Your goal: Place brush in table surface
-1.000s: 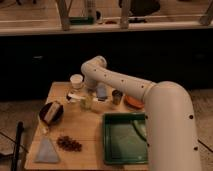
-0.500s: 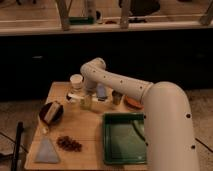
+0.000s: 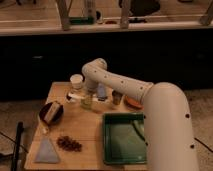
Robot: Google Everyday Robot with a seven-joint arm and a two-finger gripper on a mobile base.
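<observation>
A white, thick-bodied robot arm (image 3: 125, 86) reaches from the near right over a small squarish table, bends at its elbow above the far edge and points its gripper (image 3: 87, 103) down over the far half of the light wooden tabletop (image 3: 85, 127). The slim white stick-like brush (image 3: 74, 95) lies roughly level at the gripper's tip, its left end sticking out toward the table's left side. The gripper is not clamped on it; whether the brush touches the wood cannot be told. A small pale cup (image 3: 76, 81) stands just beyond the brush. A blue-grey rectangular block (image 3: 101, 91) sits just right of the gripper. A dark round bowl (image 3: 51, 113) sits at the left edge. A reddish-brown cluster (image 3: 69, 144) and a grey-blue triangular cloth (image 3: 47, 151) lie at the near left. A green rectangular tray (image 3: 111, 150) fills the near right corner.
</observation>
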